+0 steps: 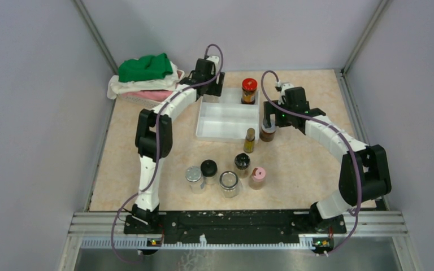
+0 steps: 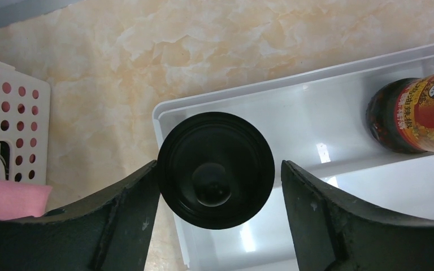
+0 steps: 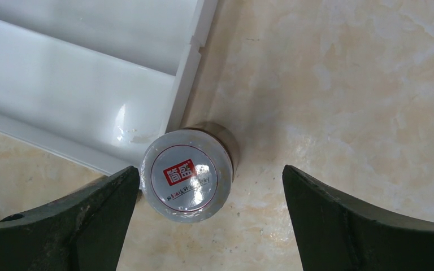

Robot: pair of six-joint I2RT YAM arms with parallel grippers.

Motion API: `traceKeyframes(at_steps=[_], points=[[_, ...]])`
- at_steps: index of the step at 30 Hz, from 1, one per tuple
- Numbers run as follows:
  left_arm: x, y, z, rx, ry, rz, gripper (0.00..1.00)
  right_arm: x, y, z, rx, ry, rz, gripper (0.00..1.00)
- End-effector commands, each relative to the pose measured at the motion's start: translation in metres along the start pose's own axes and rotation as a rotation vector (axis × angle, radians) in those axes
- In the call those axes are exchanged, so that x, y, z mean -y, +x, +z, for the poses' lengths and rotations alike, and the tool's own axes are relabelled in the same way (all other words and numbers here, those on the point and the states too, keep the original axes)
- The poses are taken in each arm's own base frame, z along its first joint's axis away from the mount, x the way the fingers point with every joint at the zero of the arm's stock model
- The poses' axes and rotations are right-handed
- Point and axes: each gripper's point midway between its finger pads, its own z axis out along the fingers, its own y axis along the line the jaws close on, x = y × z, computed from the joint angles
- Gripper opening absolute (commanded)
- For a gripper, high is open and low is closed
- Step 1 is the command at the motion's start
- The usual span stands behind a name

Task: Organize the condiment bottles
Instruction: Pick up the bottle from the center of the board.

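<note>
In the left wrist view a black-capped jar (image 2: 216, 169) stands in the corner of the white tray (image 2: 294, 107). My left gripper (image 2: 220, 166) is open around it, with a gap at the right finger. A red-capped sauce jar (image 1: 249, 90) stands in the tray's back right. My right gripper (image 3: 210, 169) is open over a white-red capped bottle (image 3: 186, 175), which stands on the table against the tray's right edge (image 3: 181, 84). In front of the tray stand a slim amber bottle (image 1: 250, 140), two black-capped jars (image 1: 208, 169) (image 1: 242, 162), two silver-capped jars (image 1: 194, 178) (image 1: 229, 183) and a pink-capped jar (image 1: 257, 176).
A white perforated basket (image 1: 127, 97) holding green (image 1: 146, 68), white and pink cloths sits at the back left, close to the left arm. Grey walls enclose the table on three sides. A metal rail (image 1: 237, 223) with the arm bases runs along the near edge.
</note>
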Motion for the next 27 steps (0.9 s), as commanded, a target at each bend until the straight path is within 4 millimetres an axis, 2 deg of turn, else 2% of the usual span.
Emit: traceKeyframes(at_steps=[1, 8, 12, 14, 19, 23, 27], points=[[0.001, -0.017, -0.019, 0.040, 0.001, -0.004, 0.85, 0.000, -0.005, 0.005, 0.019, -0.004, 0.011, 0.97], [-0.002, -0.036, -0.047, 0.065, -0.007, -0.004, 0.91, -0.009, 0.002, 0.014, 0.000, -0.051, 0.033, 0.97], [-0.006, -0.051, -0.077, 0.083, -0.019, -0.025, 0.90, -0.017, 0.006, 0.020, -0.022, -0.077, 0.023, 0.97], [-0.007, -0.051, -0.093, 0.075, -0.022, -0.045, 0.90, -0.021, 0.008, 0.023, -0.035, -0.081, 0.011, 0.96], [-0.001, -0.037, -0.138, 0.061, 0.028, -0.075, 0.89, -0.022, 0.020, 0.031, -0.079, -0.026, -0.021, 0.91], [0.004, -0.014, -0.166, 0.040, 0.046, -0.098, 0.88, -0.019, 0.027, 0.033, -0.094, 0.048, -0.048, 0.86], [0.015, 0.015, -0.188, -0.001, 0.082, -0.108, 0.88, -0.013, 0.025, 0.036, -0.068, 0.091, -0.021, 0.77]])
